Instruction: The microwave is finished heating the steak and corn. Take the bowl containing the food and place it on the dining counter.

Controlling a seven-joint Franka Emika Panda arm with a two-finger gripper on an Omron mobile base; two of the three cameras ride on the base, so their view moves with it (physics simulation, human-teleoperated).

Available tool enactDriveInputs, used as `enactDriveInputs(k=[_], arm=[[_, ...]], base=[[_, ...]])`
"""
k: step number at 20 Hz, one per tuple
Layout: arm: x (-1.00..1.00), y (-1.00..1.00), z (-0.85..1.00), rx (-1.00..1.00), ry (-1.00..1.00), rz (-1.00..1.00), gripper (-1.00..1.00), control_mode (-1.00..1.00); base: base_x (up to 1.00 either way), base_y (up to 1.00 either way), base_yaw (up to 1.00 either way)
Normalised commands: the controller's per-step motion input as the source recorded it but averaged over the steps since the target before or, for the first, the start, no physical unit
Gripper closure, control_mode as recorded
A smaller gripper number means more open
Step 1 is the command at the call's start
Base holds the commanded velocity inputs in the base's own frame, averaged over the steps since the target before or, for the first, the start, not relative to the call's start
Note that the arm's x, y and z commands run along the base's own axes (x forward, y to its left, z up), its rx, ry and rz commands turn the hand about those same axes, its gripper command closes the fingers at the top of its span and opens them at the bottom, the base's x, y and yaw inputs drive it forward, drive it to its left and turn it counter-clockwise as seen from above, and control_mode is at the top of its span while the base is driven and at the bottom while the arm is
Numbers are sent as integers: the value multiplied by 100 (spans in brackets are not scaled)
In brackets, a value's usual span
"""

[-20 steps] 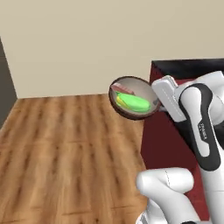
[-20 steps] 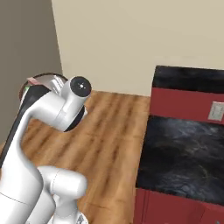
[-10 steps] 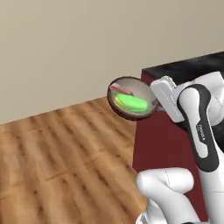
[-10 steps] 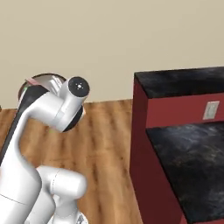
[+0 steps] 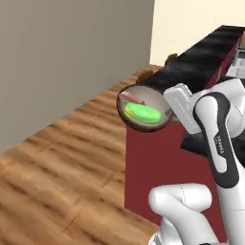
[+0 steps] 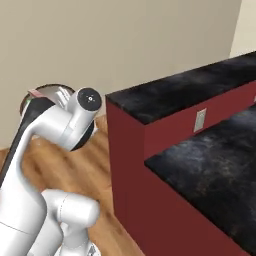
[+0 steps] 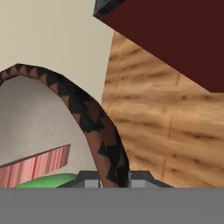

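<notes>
The wooden floor (image 5: 62, 172) ran up to the dark red side (image 6: 127, 165) of the island. Its tabletop (image 6: 175, 92) was glossy black speckled stone, with a lower black tabletop (image 6: 210, 170) beside it.

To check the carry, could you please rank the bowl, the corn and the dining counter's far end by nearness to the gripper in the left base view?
1. Bowl: its rim is clamped in the shut gripper.
2. Corn: inside the bowl, just left of the gripper.
3. Dining counter far end: up and right, well beyond.
</notes>
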Motion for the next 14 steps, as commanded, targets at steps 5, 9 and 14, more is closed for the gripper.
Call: enactDriveInputs(k=[5, 9, 14], arm=[[0, 0, 0, 0, 0, 0, 100, 100], [0, 0, 0, 0, 0, 0, 100, 100], [0, 0, 0, 0, 0, 0, 100, 100]], base=[[49, 59, -85], [42, 54, -86], [55, 60, -82]])
